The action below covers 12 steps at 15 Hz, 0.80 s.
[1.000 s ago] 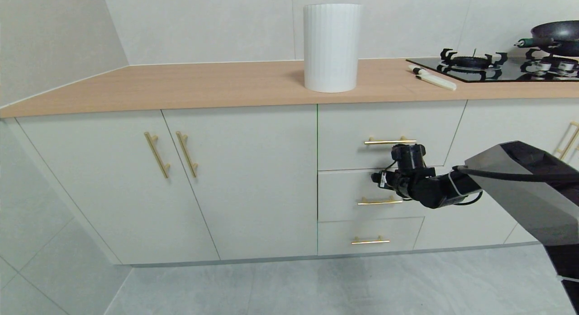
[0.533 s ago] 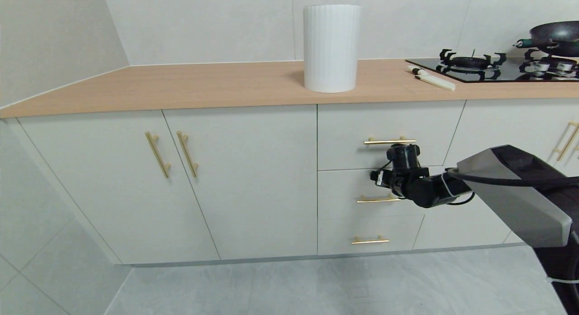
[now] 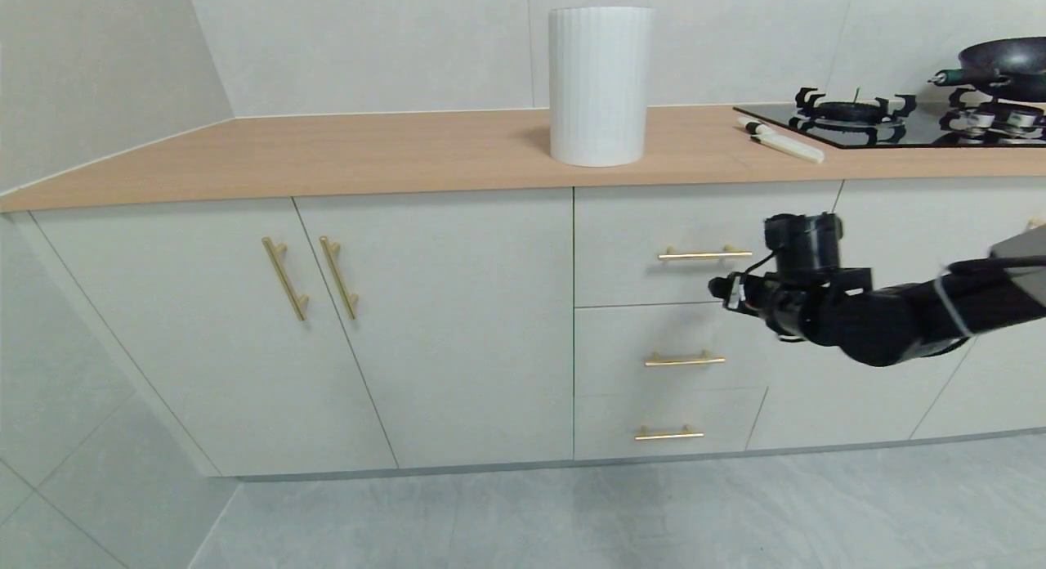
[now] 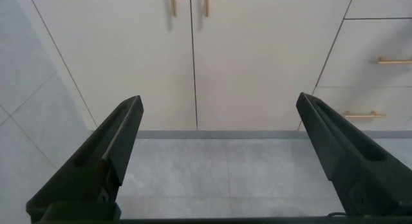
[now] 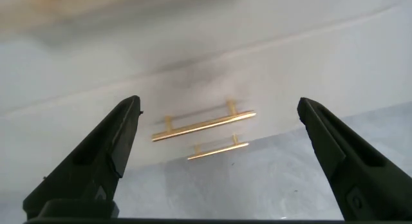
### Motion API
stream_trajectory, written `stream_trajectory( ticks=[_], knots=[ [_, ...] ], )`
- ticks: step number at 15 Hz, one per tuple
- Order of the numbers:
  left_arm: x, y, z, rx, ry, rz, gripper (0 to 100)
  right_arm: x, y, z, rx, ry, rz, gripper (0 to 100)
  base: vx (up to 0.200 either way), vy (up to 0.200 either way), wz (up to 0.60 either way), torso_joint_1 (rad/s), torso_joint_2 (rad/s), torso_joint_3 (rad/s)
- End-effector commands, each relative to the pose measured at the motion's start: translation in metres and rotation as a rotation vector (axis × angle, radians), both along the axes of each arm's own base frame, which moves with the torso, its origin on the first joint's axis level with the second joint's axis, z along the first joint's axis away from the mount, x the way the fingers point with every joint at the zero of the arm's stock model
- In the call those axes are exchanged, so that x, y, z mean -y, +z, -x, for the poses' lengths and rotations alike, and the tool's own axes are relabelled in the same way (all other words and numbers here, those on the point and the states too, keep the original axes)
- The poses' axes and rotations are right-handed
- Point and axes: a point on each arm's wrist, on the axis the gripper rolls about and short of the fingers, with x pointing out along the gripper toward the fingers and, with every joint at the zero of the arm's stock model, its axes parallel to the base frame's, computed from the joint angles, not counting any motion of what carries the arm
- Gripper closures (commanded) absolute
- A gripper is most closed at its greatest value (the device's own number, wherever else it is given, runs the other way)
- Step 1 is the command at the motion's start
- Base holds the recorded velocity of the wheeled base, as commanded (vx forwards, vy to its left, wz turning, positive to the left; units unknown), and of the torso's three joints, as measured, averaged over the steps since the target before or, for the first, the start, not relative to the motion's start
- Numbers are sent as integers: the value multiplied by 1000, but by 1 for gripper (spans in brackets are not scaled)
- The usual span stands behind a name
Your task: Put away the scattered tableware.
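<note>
Right claw spread wide, nothing held, in front of the drawer stack near the top handle — left claw also wide, over grey floor tiles. White utensils lie on the wooden counter beside the hob.

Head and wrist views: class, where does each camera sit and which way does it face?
Head view: robot's head, down at countertop and cabinets; right gripper shows.
Left wrist view: left wrist, facing floor and cabinets; left gripper open.
Right wrist view: right wrist, facing drawer handles; right gripper open.
All share drawer handles.
</note>
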Motion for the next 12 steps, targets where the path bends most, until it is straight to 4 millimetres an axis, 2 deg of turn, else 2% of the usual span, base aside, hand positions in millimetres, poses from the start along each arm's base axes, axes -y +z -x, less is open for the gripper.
stream_trajectory(
  ticks=[1, 3, 4, 6, 7, 11, 12],
  knots=[
    [0, 0, 0, 0, 0, 0, 0, 37, 80, 125, 160, -33, 36, 0, 0, 0, 0, 0, 0, 0],
    [0, 0, 0, 0, 0, 0, 0, 53, 90, 178, 214, -29, 83, 0, 0, 0, 0, 0, 0, 0],
    [0, 0, 0, -1, 0, 0, 0, 70, 96, 234, 285, -11, 160, 0, 0, 0, 0, 0, 0, 0],
    [0, 0, 0, 0, 0, 0, 0, 89, 89, 295, 371, -25, 283, 0, 0, 0, 0, 0, 0, 0],
    [0, 0, 0, -1, 0, 0, 0, 97, 83, 318, 383, -55, 332, 0, 0, 0, 0, 0, 0, 0],
    [0, 0, 0, 0, 0, 0, 0, 119, 62, 386, 381, -288, 378, 0, 0, 0, 0, 0, 0, 0],
    [0, 0, 0, -1, 0, 0, 0, 120, 50, 402, 386, -362, 390, 0, 0, 0, 0, 0, 0, 0]
  ],
)
